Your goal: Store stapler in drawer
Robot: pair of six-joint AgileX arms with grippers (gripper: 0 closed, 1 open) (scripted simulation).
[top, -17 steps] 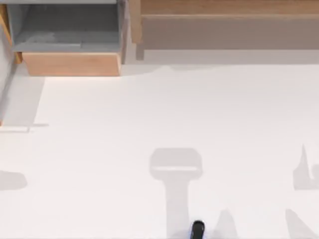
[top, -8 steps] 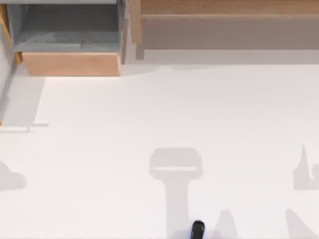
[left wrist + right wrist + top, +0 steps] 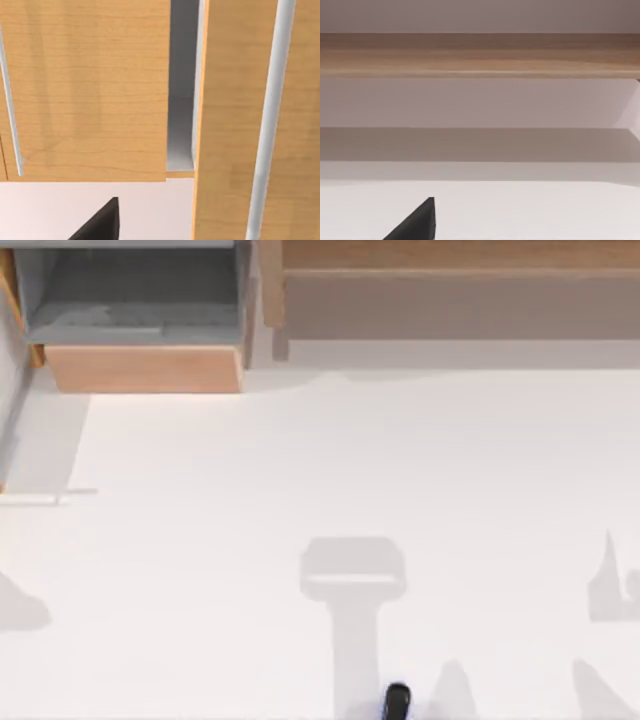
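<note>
While the drawer (image 3: pixel 140 368) stands open at eleven o'clock, stapler (image 3: pixel 397 701) at six on the bench (image 3: pixel 320 490), well apart, tool state cannot be told.

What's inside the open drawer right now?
The drawer stands pulled out at the table's far left, showing only its bare grey floor. The back part runs out of the picture, so it can't be checked. The stapler lies on the table at the near edge.

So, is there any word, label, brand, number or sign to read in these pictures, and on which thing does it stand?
None: no text shows anywhere.
The drawer, its tan front panel: plain wood.
The stapler: plain black, no label.
The wooden shelf unit: plain.
The table: plain white.
</note>
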